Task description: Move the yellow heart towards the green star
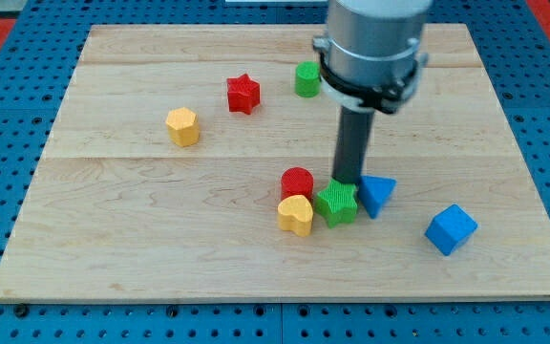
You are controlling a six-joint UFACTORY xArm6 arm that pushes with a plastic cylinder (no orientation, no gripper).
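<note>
Yellow heart lay just left of the green star, in the cluster near the board's middle.

Left to right, you had a yellow block [182, 126], red star [243, 93], red cylinder [297, 181], yellow heart [296, 214], green cylinder [306, 79], green star, blue triangle [376, 195], blue cube [450, 229]. My tip [349, 182], a bare rod holding nothing, stood just behind the star, and the heart still had a small gap to close.

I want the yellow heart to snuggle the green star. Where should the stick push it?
No gripping here, only pushing. Put my tip on the yellow heart at its side toward the view's left and push rightward: the green star sits just right of it, almost touching, so probably a small nudge is enough.
</note>
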